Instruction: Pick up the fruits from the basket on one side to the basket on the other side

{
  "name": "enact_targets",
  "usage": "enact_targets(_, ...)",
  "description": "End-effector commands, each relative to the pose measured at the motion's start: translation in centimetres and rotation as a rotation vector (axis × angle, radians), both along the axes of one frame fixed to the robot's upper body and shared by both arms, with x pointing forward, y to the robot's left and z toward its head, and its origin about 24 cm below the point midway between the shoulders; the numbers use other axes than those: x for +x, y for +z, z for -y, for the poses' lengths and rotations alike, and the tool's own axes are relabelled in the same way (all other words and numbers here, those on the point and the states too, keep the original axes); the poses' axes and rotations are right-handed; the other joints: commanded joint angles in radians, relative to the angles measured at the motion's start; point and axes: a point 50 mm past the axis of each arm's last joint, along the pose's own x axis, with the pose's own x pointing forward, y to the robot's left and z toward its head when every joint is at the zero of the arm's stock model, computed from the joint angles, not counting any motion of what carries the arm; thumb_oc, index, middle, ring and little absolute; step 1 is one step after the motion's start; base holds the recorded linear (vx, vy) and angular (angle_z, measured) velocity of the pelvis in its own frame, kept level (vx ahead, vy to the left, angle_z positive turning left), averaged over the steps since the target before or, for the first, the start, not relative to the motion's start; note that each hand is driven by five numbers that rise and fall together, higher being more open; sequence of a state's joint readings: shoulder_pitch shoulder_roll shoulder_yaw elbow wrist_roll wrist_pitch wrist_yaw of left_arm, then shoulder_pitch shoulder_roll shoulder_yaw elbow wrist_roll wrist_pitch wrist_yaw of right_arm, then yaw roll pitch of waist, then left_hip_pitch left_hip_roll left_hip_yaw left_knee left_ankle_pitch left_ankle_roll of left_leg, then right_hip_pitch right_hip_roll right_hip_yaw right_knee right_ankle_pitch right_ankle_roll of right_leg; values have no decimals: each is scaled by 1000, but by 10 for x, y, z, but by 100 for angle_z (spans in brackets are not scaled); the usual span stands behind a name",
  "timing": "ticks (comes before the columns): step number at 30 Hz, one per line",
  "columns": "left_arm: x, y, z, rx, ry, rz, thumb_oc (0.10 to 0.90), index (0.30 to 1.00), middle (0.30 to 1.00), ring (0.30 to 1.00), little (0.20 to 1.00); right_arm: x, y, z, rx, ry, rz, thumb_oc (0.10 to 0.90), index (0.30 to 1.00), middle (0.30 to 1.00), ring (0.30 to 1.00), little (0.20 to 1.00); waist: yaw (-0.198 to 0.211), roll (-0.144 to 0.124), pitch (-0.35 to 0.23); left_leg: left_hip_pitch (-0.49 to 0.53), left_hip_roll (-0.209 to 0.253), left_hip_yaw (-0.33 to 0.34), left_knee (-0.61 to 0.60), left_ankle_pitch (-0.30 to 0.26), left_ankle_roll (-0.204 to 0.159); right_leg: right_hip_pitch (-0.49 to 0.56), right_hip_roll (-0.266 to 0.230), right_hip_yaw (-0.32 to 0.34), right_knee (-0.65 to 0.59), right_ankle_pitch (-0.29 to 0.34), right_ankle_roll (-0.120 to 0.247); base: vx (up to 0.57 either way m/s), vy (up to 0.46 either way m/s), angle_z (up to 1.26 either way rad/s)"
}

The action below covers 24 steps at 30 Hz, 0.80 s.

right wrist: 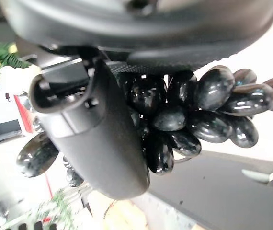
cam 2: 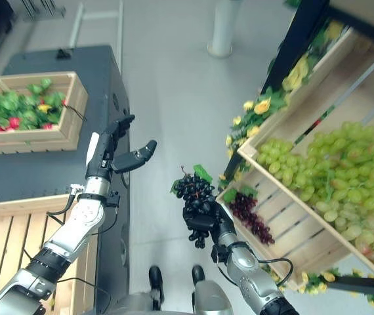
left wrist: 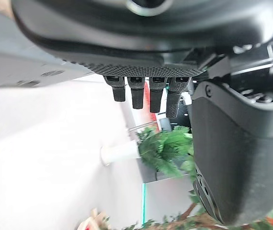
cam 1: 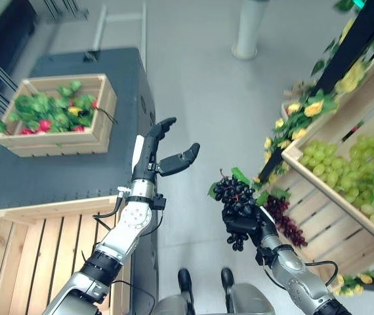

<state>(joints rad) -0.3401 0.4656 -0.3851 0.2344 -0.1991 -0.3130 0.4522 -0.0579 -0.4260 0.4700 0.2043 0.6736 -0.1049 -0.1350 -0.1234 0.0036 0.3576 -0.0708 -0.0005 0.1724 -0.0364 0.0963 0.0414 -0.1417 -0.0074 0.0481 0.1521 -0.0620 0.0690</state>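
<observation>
The right hand (cam 1: 243, 226) is holding a bunch of black grapes (cam 1: 234, 195) with fingers curled round it, over the floor between the right crate (cam 1: 318, 230) and the near-left empty crate (cam 1: 23, 252), while the left hand (cam 1: 157, 154) is hanging spread and empty; the lumpy, loosely jointed cluster is probably riding best gripped round its body

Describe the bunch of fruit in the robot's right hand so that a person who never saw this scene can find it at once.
Start at the slanted wooden crate of green grapes on the robot's right. Just below its lower corner, over the grey floor, the right hand is closed round a bunch of black grapes with a green leaf on top. Unlike the dark red grapes lying in the crate beside it, this bunch is nearly black and held in the air.
</observation>
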Motion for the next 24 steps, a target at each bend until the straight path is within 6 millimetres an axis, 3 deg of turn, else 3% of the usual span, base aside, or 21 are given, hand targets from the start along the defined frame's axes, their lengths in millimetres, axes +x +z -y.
enact_targets(1, 12, 47, 12, -137, -25, 264, 800, 900, 900, 900, 900, 28, 74, -4, 82, 8, 423, 400, 300, 300, 300, 300, -9, -9, 51, -40, -59, -64, 165, -162, 1, -43, 61, -50, 77, -16, -30, -145, -93, -10)
enact_targets(8, 11, 63, 32, -163, -101, 364, 800, 900, 900, 900, 900, 33, 90, -3, 64, -12, 524, 400, 300, 300, 300, 300, -6, -25, 162, -237, -55, -72, 385, -189, -21, -203, 51, -90, 252, -39, -43, -122, -73, 3)
enact_targets(15, 8, 67, 44, -198, -170, 373, 800, 900, 900, 900, 900, 33, 100, -4, 76, -46, 587, 400, 300, 300, 300, 300, -6, -25, 162, -427, -44, -83, 540, -213, -40, -338, 33, -114, 363, -73, -54, -5, -47, 12)
enact_targets(20, 6, 69, 47, -213, -158, 393, 800, 900, 900, 900, 900, 36, 110, 2, 149, -180, 645, 400, 300, 300, 300, 300, -7, -27, 162, -500, -40, -72, 578, -231, -34, -411, 39, -110, 409, -91, -56, 17, -11, -9)
enact_targets(21, 7, 70, 50, -224, -148, 388, 800, 900, 900, 900, 900, 35, 120, 7, 152, -294, 707, 400, 300, 300, 300, 300, -11, -26, 162, -531, -38, -65, 592, -239, -31, -441, 44, -104, 426, -93, -56, 7, -2, -8)
enact_targets(24, 7, 72, 51, -218, -134, 390, 800, 900, 900, 900, 900, 35, 133, 18, 185, -407, 758, 400, 300, 300, 300, 300, -17, -25, 162, -556, -37, -61, 609, -248, -30, -463, 48, -99, 443, -99, -53, 33, -15, -10)
